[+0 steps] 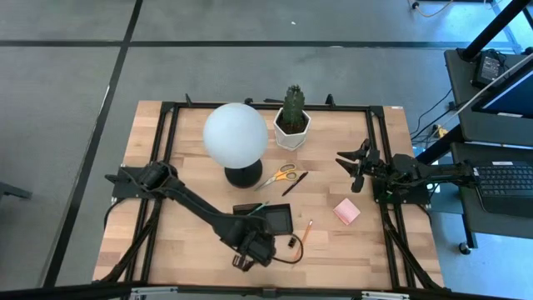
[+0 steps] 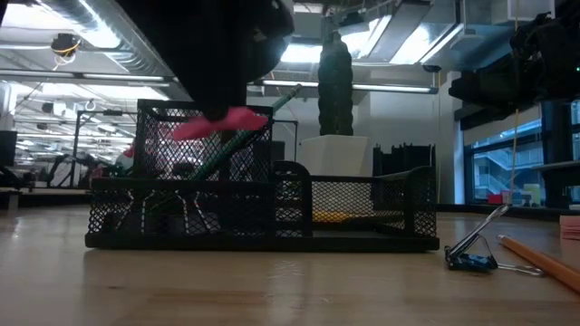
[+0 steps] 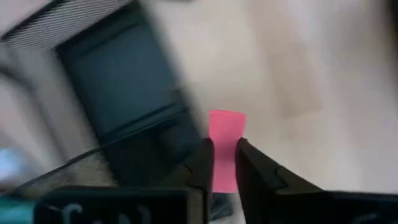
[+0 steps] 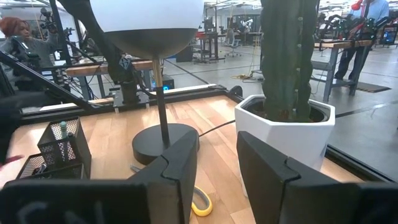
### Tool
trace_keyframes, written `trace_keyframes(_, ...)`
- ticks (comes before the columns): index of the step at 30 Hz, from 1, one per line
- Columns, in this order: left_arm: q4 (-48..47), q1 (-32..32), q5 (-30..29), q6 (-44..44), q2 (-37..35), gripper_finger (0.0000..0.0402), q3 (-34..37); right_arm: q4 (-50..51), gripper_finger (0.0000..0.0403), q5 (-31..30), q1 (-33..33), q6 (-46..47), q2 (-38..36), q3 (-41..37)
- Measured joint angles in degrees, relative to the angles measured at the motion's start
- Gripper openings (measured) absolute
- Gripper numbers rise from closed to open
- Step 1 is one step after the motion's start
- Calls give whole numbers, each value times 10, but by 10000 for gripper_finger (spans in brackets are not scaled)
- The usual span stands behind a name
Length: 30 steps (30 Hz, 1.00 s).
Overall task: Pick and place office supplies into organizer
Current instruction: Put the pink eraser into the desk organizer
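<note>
Pink eraser [image 3: 225, 146] pinched between the 2 fingers of the left gripper [image 3: 224, 163], hanging just over the organizer [image 2: 263, 222]; probably light, rubbery, grippy, best held mid-body; right gripper [image 4: 216, 163] parted, empty

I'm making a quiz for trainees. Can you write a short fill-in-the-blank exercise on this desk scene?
1. The left pincer grips a pink ____.
2. The scissors have ____ handles.
3. The cactus stands in a ____ pot.
4. The pencil standing in the organizer is ____.

Missing words: eraser; yellow; white; green
</note>
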<state>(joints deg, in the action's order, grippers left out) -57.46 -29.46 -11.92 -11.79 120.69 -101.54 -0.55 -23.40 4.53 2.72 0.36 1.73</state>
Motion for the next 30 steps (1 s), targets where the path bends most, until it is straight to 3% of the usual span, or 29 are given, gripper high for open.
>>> trace_keyframes(4,-56,9,-38,-42,3,47,0,0,119,0,0,0,0,0)
trace_keyframes(18,-71,33,-2,-186,28,52,-1,0,119,0,0,0,0,0)
trace_keyframes(30,-70,34,-1,-221,28,109,-1,0,119,0,0,0,0,0)
